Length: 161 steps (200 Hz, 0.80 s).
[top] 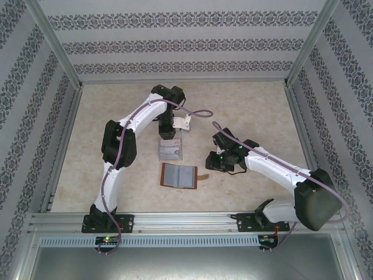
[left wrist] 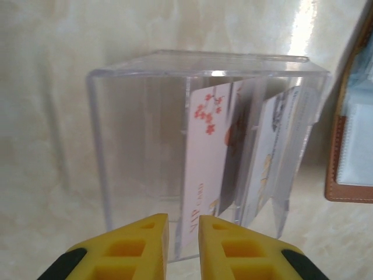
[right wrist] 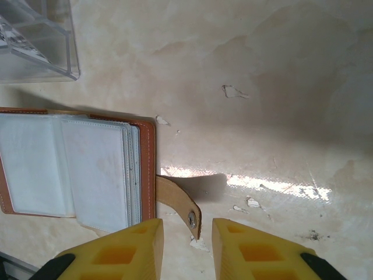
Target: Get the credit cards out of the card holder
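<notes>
A nudge from the left end effector (left wrist: 183, 225), just over the clear tray (left wrist: 134, 146), could slide or tip that light box and spill the credit cards (left wrist: 204, 169) standing inside. Its fingers are a narrow slit apart, gripping nothing. The right end effector (right wrist: 187, 228) hovers by the strap tab (right wrist: 178, 198) of the card holder (right wrist: 76, 169), which lies open on the worktop (right wrist: 280, 116) near the tray. A low pass could snag the tab and drag the holder — these fingers stand apart too, empty
</notes>
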{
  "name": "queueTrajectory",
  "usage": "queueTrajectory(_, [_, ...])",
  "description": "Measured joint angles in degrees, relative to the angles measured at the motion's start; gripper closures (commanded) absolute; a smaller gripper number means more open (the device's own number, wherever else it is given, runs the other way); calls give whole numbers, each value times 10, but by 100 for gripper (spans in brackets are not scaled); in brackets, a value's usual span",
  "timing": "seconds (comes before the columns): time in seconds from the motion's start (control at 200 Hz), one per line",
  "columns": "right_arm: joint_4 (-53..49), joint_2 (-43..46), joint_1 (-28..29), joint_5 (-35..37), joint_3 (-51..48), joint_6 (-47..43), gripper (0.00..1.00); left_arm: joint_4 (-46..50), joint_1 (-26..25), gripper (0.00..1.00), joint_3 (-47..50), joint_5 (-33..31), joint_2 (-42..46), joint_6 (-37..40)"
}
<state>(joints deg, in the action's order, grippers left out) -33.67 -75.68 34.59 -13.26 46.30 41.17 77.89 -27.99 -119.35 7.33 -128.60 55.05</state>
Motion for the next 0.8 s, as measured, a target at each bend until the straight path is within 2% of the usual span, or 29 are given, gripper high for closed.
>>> queueTrajectory(0.185, [0, 0, 0, 0, 0, 0, 70, -21, 0, 80, 4, -16, 7, -13])
queueTrajectory(0.36, [0, -2, 1, 0, 1, 0, 70, -68, 0, 81, 36, -18, 31, -77])
queueTrajectory(0.585, [6, -28, 20, -1, 13, 4, 70, -147, 0, 81, 113, 3, 110, -212])
queueTrajectory(0.804, [23, -61, 44, -4, 28, 9, 70, -199, 0, 78, 162, 23, 159, -394])
